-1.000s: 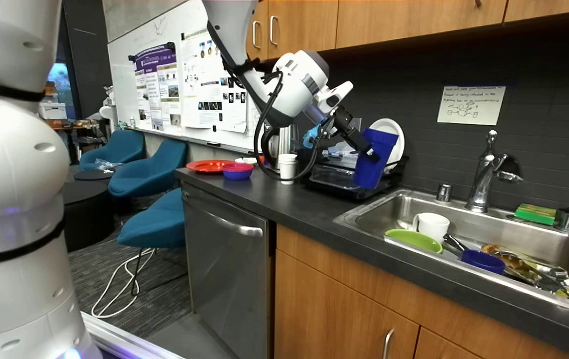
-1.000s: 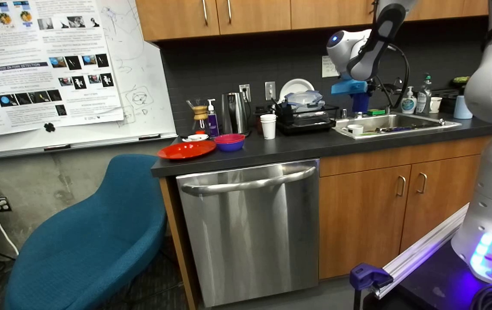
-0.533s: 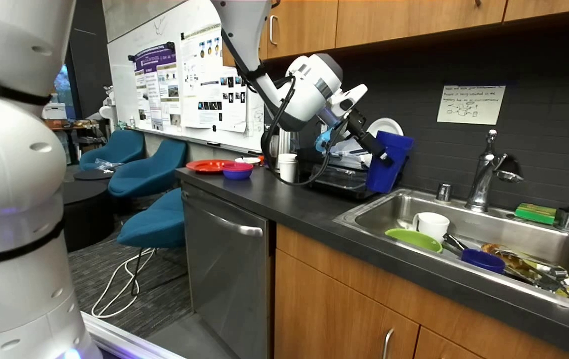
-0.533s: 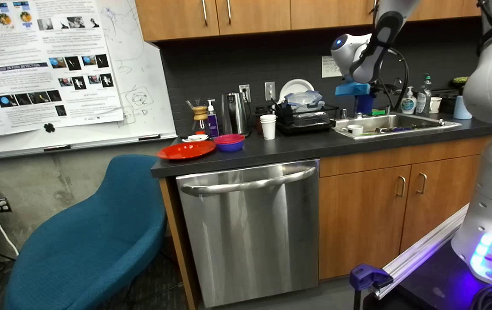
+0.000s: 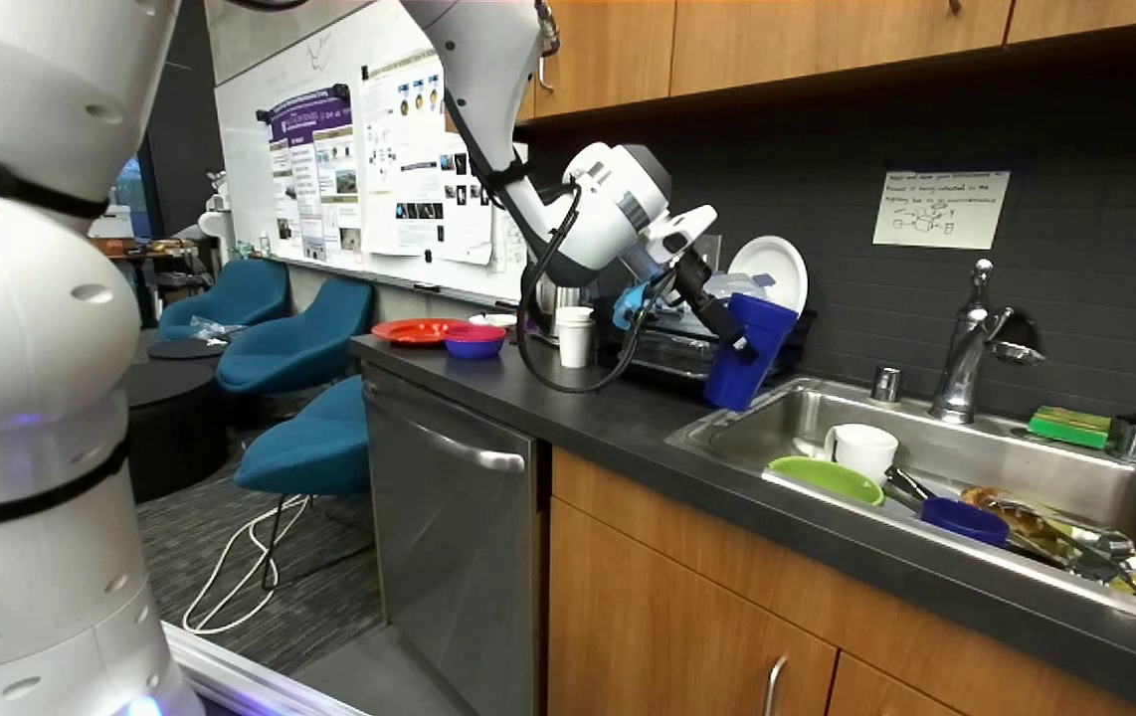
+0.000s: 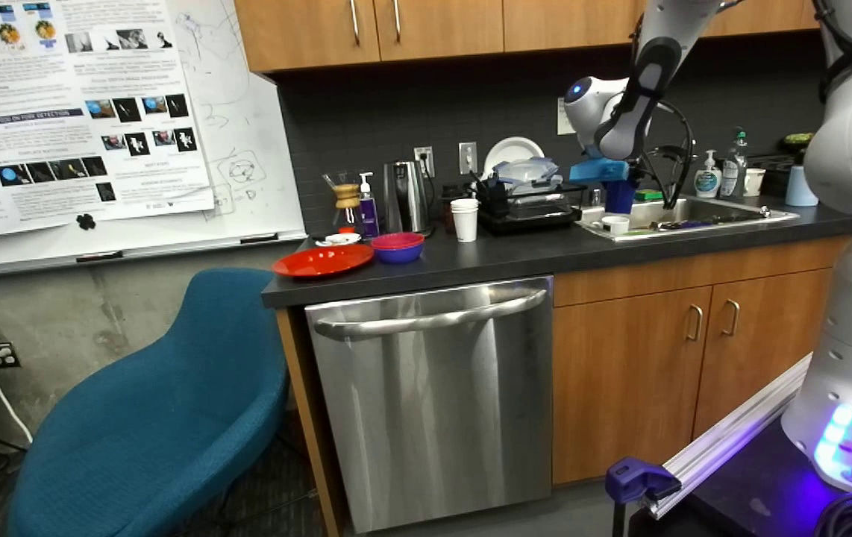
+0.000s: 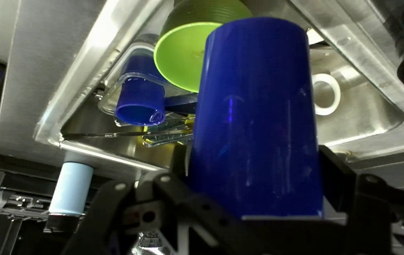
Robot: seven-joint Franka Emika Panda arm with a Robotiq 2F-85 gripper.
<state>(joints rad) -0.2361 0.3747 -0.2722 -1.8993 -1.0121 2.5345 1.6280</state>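
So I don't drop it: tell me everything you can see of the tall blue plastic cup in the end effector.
The tall dark-blue plastic-looking cup is plain and glossy, tapering toward its base, with no handle visible. The black fingers of the end effector grip it on both sides. In an exterior view the cup leans, narrow end down; the wrist view shows the silver metal sink beyond it. Whether its base touches anything, or what it contains, cannot be told.

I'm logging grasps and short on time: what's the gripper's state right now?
Gripper: mostly open, holding a tall, tapered, glossy blue plastic-looking cup.
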